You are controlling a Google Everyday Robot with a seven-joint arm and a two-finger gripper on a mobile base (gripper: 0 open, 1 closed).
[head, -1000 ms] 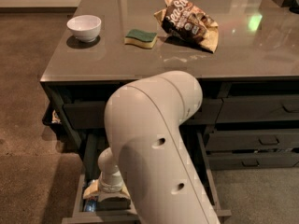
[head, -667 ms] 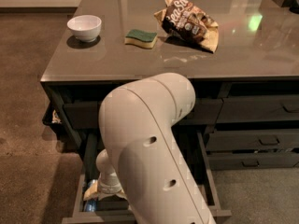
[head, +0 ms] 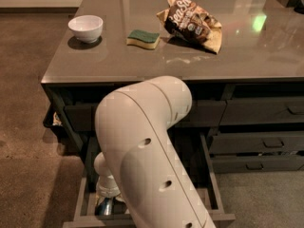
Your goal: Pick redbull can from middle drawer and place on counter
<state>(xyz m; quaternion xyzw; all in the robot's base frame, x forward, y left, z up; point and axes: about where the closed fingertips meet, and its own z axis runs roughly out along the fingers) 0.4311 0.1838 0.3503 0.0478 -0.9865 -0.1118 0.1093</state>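
The redbull can (head: pixel 105 206) sits at the front left of the open middle drawer (head: pixel 81 201), right under the tool (head: pixel 109 194), which reaches down into the drawer; whether the tool is spread or pinching the can I cannot tell. The step in hand looks like the grasp; the next move likely needs a firm hold, a lift clear of the drawer walls, then a carry up to the surface (head: pixel 118 56) near the sponge (head: pixel 143 38).

Pincer (head: pixel 107 198) in middle drawer (head: pixel 82 204), half hidden
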